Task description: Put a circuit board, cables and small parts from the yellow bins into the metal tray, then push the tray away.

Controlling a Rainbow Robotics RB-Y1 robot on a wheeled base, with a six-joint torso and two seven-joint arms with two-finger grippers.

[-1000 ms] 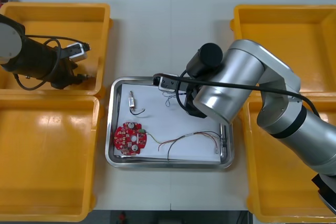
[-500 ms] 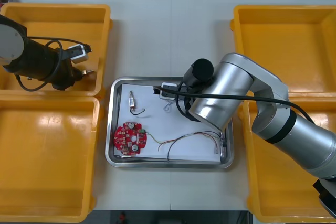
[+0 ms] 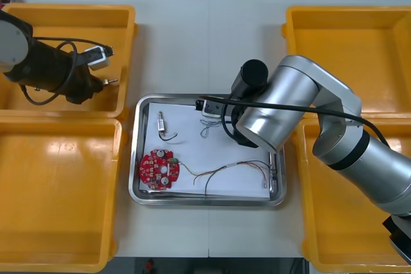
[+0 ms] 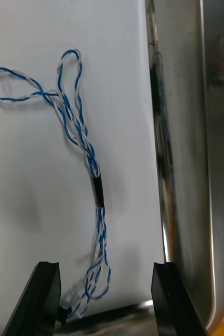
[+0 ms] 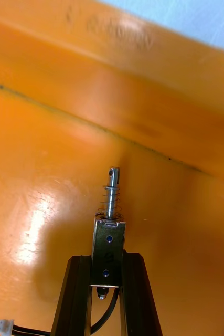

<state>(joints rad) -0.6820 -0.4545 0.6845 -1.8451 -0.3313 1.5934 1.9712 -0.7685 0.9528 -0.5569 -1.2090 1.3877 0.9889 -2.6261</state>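
- left gripper [image 5: 106, 258]: over the far left yellow bin [image 3: 64, 17], near its right wall; jaws clamped on a small metal part [image 5: 109, 239].
- small metal part: boxy body held between the two fingers, touching both; a spring-wound pin sticks out beyond the fingertips, pointing toward the bin wall. a black lead trails from its rear end, back between the fingers. it hangs clear of the bin floor.
- right gripper [image 4: 105, 265]: low over the far right part of the metal tray [image 3: 207, 201], close to the far wall; jaws apart, gripping nothing.
- blue and white cable [image 4: 93, 178]: lies flat on the tray's white lining. its small end loops sit in the gap between the right fingers, closer to one finger, touching neither as far as can be seen. the rest runs straight out past the fingertips to two larger loops, with a black sleeve at mid-length.
- metal tray: centre of the table [image 3: 205, 43], between the left and right bins.
- circuit board [image 3: 159, 169]: round, red, flat in the tray's near left corner.
- red and yellow cable [image 3: 225, 168]: runs from beside the board toward the tray's right wall.
- second small metal part [image 3: 161, 120]: far left of the tray, with a short black cable [image 3: 168, 136] curling just near of it.
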